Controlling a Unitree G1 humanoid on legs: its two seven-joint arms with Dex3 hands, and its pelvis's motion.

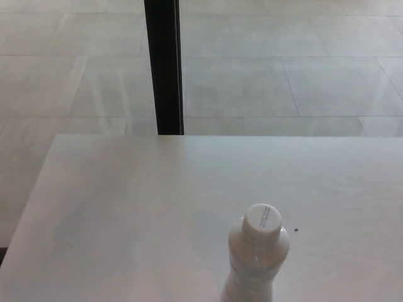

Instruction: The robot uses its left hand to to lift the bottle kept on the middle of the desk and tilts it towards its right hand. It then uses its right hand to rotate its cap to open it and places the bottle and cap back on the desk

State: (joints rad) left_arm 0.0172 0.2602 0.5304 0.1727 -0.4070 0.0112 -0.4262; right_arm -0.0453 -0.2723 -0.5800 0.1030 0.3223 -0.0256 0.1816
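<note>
One capped bottle (257,258) on desk (126,214).

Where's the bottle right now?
In the head view, the bottle stands upright, capped, at the desk's near edge, right of centre, beside a small dark speck.

Items counted: one white plastic bottle (257,264), one white screw cap (262,219) fitted on it, one white desk (126,207), one black vertical post (163,66).

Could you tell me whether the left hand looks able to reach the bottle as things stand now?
Probably yes. The bottle stands upright with its cap on, and the desk to its left looks bare, with only a tiny dark speck to its right. Neither hand is in view, so reach itself is unconfirmed.
</note>
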